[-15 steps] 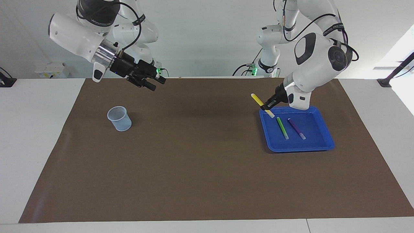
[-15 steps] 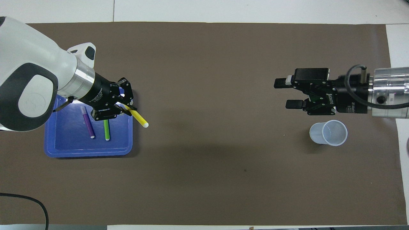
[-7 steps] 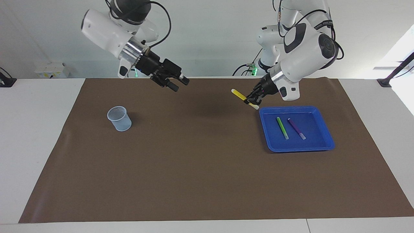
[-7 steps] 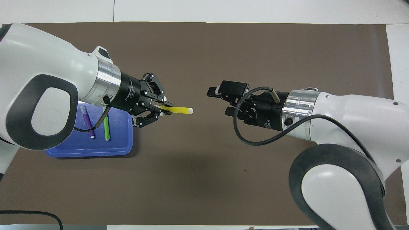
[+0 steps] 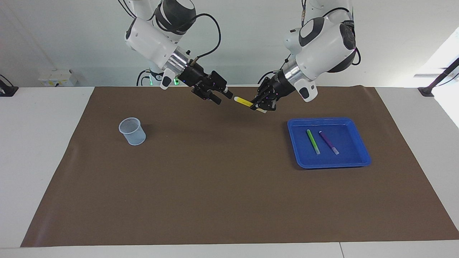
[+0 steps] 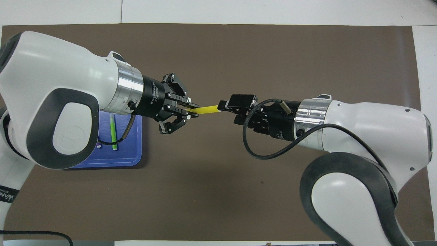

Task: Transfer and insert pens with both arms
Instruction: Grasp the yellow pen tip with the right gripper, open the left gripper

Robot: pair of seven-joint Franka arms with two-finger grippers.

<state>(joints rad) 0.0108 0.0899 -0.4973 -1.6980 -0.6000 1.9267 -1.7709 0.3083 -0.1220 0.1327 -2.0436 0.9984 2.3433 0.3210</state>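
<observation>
Your shallow blue plastic tray point(image 5: 360, 157) holds the slim green marker pen point(image 5: 313, 142) and slim purple marker pen point(image 5: 329, 142); the clear plastic cup point(image 5: 132, 131) holds nothing. The left gripper point(image 5: 261, 105) is clamped on the slim yellow marker pen point(image 5: 244, 102) (lettering unreadable). The right gripper point(image 5: 221, 98) has parted fingers at its tip.

Both arms reach inward, left pincer point(image 5: 259, 105) clamped tight, right pincer point(image 5: 221, 96) tip-to-tip facing it.

White table point(image 5: 43, 143), top mostly covered w/ brown mat point(image 5: 222, 186); bare white strips at both ends & along edge farthest from robots. Seam in tabletop point(image 5: 340, 250) near that edge. Plain pale wall point(image 5: 244, 43), evenly lit, no marks. Bright window glare point(image 5: 444, 61) toward left arm's end, black bracket point(image 5: 435, 84) clamped at table edge there. White socket box point(image 5: 57, 77) low on wall toward right arm's end, small black clamp point(image 5: 7, 89) beside it. Black cable point(image 6: 34, 234) in overhead view corner.
</observation>
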